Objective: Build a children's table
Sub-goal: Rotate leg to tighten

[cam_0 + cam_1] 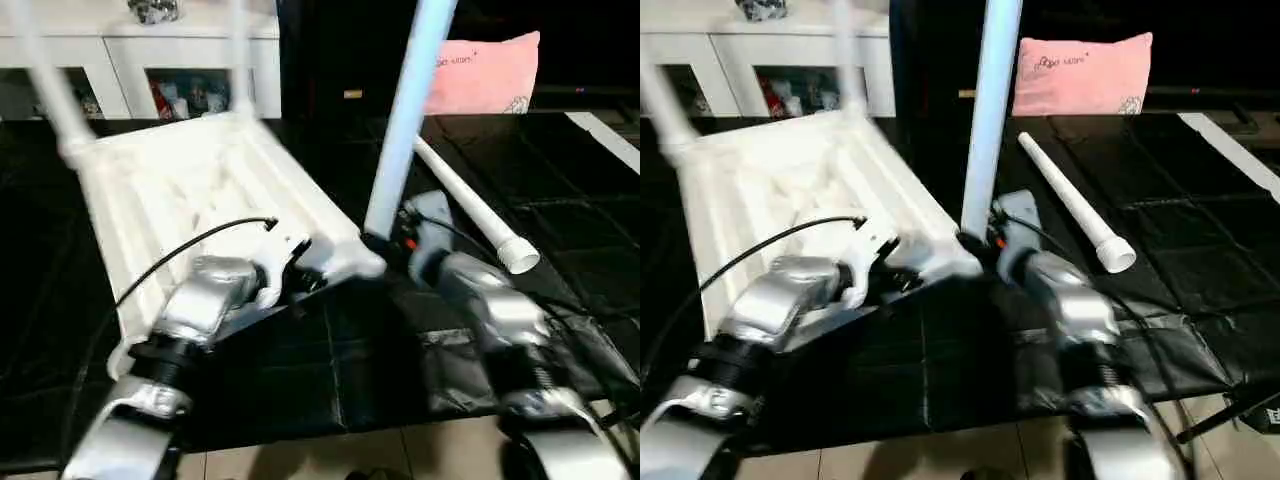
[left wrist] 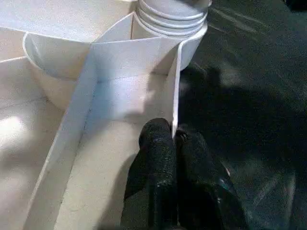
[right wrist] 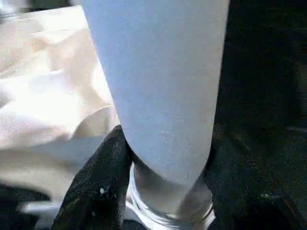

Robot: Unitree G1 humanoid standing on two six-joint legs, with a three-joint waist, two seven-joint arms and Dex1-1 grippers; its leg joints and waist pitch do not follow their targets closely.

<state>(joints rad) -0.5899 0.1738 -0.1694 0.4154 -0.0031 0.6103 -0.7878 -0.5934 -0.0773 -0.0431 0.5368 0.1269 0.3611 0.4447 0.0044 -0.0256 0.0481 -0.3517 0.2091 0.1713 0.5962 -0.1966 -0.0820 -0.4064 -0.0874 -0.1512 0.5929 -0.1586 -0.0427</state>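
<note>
The white tabletop (image 1: 190,190) lies upside down on the black mat, ribbed side up and tilted. Two white legs (image 1: 45,85) stand in its far corner sockets. A third leg (image 1: 410,100) stands upright in the near right socket (image 2: 172,24). My right gripper (image 3: 165,158) is shut around this leg's lower end, just above the socket. My left gripper (image 2: 172,136) is shut on the tabletop's thin side rim (image 2: 175,76), close to the same corner. A fourth leg (image 1: 470,215) lies loose on the mat to the right.
A white cabinet (image 1: 180,60) with glass doors stands behind the tabletop. A pink pillow (image 1: 485,70) lies at the back right. The black mat (image 1: 560,220) ends near me at a tiled floor (image 1: 380,450).
</note>
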